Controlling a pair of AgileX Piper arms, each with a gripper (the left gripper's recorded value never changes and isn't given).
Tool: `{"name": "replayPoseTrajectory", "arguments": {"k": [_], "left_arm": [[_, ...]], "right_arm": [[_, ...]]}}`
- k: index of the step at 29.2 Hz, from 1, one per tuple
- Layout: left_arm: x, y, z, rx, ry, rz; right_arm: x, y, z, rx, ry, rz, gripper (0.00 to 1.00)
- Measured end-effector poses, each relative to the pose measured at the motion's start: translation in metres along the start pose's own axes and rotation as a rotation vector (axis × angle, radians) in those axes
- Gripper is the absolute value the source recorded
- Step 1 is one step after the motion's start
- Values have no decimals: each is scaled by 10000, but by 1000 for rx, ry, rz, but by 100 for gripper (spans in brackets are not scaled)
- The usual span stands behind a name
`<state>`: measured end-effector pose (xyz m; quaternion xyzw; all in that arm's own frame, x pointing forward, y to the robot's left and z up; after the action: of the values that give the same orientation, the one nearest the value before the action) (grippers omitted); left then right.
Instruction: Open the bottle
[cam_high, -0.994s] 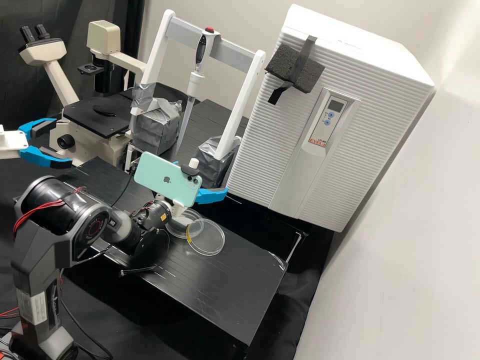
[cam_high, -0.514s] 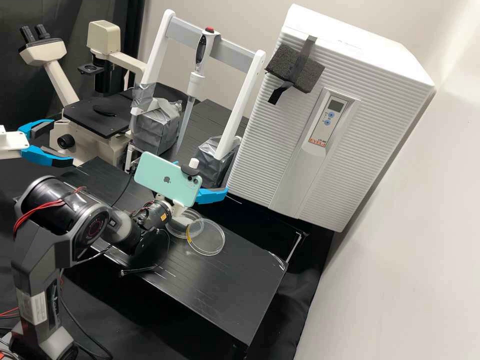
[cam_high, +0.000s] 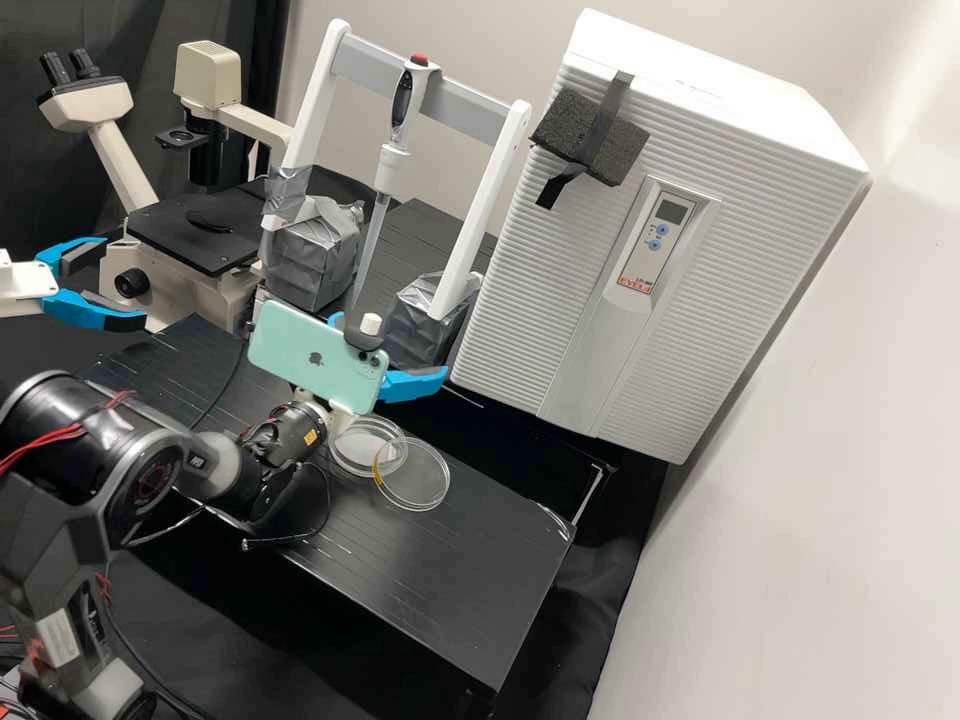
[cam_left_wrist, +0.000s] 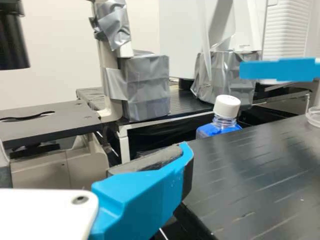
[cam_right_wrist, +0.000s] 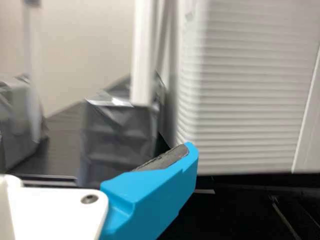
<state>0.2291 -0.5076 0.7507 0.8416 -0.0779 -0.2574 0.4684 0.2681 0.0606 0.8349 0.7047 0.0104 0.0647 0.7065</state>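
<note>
Most of bottle behind bench

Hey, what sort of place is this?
Most likely a biology laboratory: a microscope, a hanging pipette and two clear petri dishes on a black bench.

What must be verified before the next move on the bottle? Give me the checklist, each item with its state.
1. Bottle upright: ok.
2. White cap on, so unopened: ok.
3. Bottle's footing: cannot tell, hidden behind the bench edge.
4. Left pincer open, empty: ok.
5. Right pincer open, near the cap: ok.
6. Bottle held steady for twisting: not ok, no pincer grips it.
</note>
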Motion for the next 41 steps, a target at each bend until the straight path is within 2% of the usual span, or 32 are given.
{"name": "replayPoseTrajectory", "arguments": {"k": [3, 5, 9, 13, 18, 22, 30, 31, 35, 41], "left_arm": [[1, -1, 6, 8, -2, -1], [1, -1, 6, 8, -2, -1], [1, -1, 6, 8, -2, -1], [1, -1, 6, 8, -2, -1], [0, 0, 1, 8, -1, 0], [0, 0, 1, 8, -1, 0], [-4, 5, -20, 8, 9, 2], [-4, 5, -20, 8, 9, 2], [-4, 5, -20, 8, 9, 2], [-4, 5, -23, 8, 10, 2]], "right_arm": [[-81, -32, -71, 3, 41, -1, 100], [-118, -107, -138, 10, 74, -24, 100], [-125, -256, -214, -17, 106, -77, 100], [-86, -432, -186, -56, 86, -133, 100], [-6, -523, -142, -68, 42, -153, 100], [50, -545, -131, -57, 26, -148, 100], [167, -570, -175, -50, 35, -144, 100], [174, -574, -173, -51, 34, -144, 0], [215, -612, -152, -55, 24, -156, 0], [234, -667, -108, -76, 5, -181, 0]]}}
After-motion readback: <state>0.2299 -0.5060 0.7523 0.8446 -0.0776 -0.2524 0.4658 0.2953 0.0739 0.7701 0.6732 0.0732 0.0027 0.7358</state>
